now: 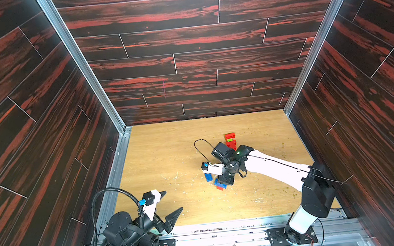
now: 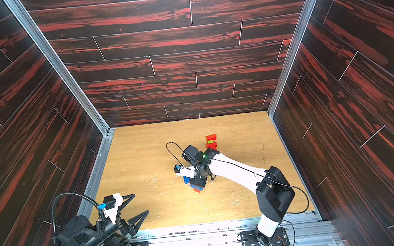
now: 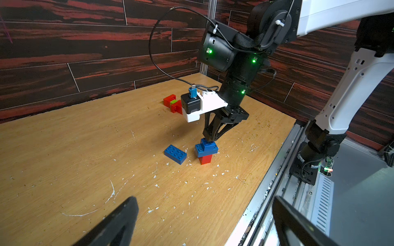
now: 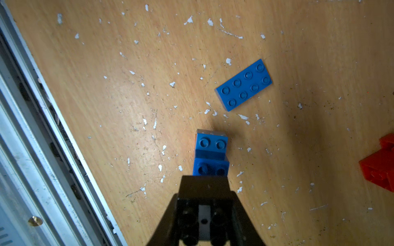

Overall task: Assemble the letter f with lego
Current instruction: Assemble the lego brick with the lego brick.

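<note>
- Wood bench [image 1: 164, 151]: over its near left corner hangs the left gripper [image 1: 173, 199], jaws wide. The left wrist view catches only its two fingertips [image 3: 128, 213].
- Blue oblong [image 1: 208, 176] lies flat near the bench middle, just left of the stack and apart from it. Only the right wrist view, looking down on the oblong [image 4: 243, 85], lets all eight studs be counted.
- Stack [image 3: 206, 150]: the left wrist view shows a small blue brick on a wider blue one on a red base. In the right wrist view the stack [image 4: 211, 144] shows two blue steps only, the red hidden beneath.
- Right gripper [image 3: 210, 138] points straight down onto the stack's top brick, jaws narrow. Whether they pinch it I cannot tell. In both top views it covers most of the stack.
- Red bricks [image 1: 229, 136] lie toward the far edge, right of the middle, with a green brick [image 1: 229, 140] between them. The right wrist view catches only one red corner.
</note>
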